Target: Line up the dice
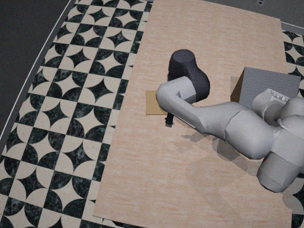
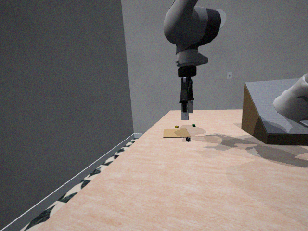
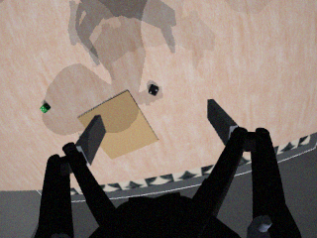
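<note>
Above the tan mat (image 2: 173,133) on the wooden desk (image 2: 159,179), the claw (image 2: 185,109) hangs spread wide, pinching nothing. No writing is readable. The black die (image 2: 187,139), yellow die (image 2: 176,126) and green die (image 2: 193,124) sit off the mat, near its edges.

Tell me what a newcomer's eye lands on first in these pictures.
First the big grey arm reaching across the table, its open gripper hanging high above a small tan mat. Then the three tiny dice around the mat, none on it: a yellow die and a green die beyond its far edge, a black die at its near corner.
</note>
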`<state>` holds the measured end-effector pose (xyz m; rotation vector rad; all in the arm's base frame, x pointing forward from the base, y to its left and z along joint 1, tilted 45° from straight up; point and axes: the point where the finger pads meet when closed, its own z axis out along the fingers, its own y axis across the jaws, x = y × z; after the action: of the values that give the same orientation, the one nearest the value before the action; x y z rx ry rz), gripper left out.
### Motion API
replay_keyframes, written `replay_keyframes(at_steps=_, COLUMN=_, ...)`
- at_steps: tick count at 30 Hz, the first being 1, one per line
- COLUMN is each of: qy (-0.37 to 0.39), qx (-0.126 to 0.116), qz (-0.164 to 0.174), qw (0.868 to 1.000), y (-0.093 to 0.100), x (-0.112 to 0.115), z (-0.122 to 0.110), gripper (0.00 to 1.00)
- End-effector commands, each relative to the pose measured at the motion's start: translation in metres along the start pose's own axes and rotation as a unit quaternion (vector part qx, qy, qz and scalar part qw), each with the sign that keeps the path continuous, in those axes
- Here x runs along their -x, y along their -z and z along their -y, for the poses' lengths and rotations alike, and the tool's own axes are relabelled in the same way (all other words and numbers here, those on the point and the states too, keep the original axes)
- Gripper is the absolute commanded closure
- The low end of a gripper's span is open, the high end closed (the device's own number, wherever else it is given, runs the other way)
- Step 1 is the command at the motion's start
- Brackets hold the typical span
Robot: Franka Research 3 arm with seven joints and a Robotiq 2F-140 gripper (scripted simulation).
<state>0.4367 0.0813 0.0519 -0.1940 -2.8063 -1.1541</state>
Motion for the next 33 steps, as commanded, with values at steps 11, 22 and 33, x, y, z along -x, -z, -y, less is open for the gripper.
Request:
replay_keyframes(at_steps=11, qy=0.166, qx=0.004, qz=0.005, qw=0.986, y=-0.006, x=0.0, z=0.002, gripper=0.0)
replay_keyframes(at_steps=22, qy=0.252, qx=0.003, qz=0.005, qw=0.968, y=-0.01, x=0.0, z=0.002, gripper=0.0)
replay_keyframes(at_steps=33, qy=0.338, qx=0.003, qz=0.005, qw=0.941, y=-0.015, x=0.0, z=0.001, gripper=0.0)
